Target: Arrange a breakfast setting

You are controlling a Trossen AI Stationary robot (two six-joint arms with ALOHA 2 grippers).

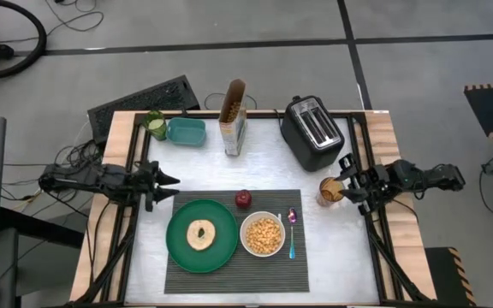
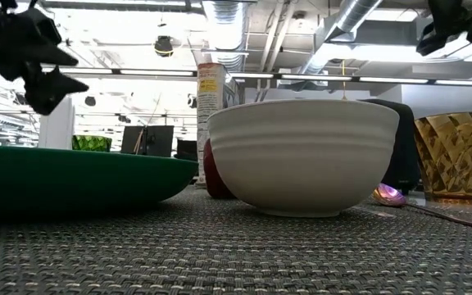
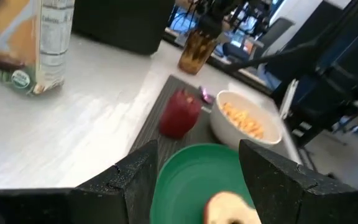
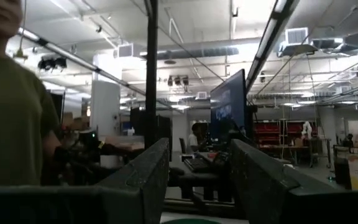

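Placemat (image 1: 229,274) set; left claw (image 1: 171,180) apart, raised beside plate (image 1: 178,248); right claw (image 1: 342,184) apart, raised at table's right edge.

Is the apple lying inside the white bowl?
No, the apple sits on the placemat behind the bowl, which holds cereal.

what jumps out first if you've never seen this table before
Probably the laid-out breakfast on the dark placemat: a big green plate with a bagel on it, beside a white bowl full of cereal, with a red apple just behind them. Next, the two dark arms at the table's sides, left gripper open near the plate, right gripper by an amber glass.
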